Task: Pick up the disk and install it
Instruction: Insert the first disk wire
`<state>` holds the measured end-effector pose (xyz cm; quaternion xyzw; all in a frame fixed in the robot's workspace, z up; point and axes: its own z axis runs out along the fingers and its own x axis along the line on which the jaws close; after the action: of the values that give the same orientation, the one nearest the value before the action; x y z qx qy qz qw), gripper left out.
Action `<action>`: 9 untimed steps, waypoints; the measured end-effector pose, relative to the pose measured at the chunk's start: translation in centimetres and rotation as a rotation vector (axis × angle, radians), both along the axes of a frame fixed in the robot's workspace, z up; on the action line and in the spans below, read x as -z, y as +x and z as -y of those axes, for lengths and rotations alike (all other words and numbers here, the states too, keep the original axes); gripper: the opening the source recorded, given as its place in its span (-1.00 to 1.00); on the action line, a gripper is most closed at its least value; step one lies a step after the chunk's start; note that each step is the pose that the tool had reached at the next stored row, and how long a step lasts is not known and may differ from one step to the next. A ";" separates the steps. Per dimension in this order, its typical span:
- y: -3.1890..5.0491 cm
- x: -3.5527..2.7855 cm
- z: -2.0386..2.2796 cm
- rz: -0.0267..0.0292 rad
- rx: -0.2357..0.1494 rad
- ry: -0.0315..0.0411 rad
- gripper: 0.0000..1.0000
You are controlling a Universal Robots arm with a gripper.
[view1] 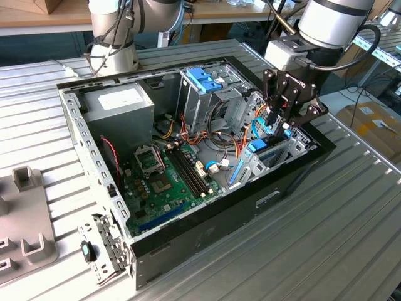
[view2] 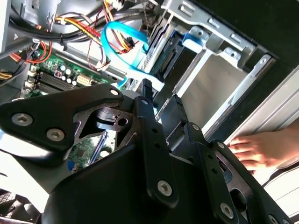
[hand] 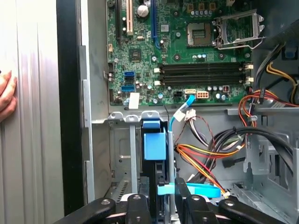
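Matte black hand (hand: 161,203) sits low inside the open grey metal computer case (view1: 207,235), seemingly clenched on the flat silver, light-blue-framed disk (hand: 154,147), which stands edge-up in the drive bay directly under the hand, aligned with the slot.

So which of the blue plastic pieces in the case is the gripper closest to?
The disk's light blue carrier, standing on edge right at the gripper. The blue bracket sits apart, atop the tall metal cage.
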<state>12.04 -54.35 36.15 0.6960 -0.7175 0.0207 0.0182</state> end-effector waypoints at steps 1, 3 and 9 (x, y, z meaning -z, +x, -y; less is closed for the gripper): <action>0.26 0.00 -0.04 0.0000 0.000 0.0000 -0.29; 0.52 0.00 -0.08 0.0000 0.000 0.0000 -0.29; 0.77 0.00 -0.11 -0.0001 0.000 0.0000 -0.29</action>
<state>12.80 -54.23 36.15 0.6960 -0.7175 0.0207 0.0182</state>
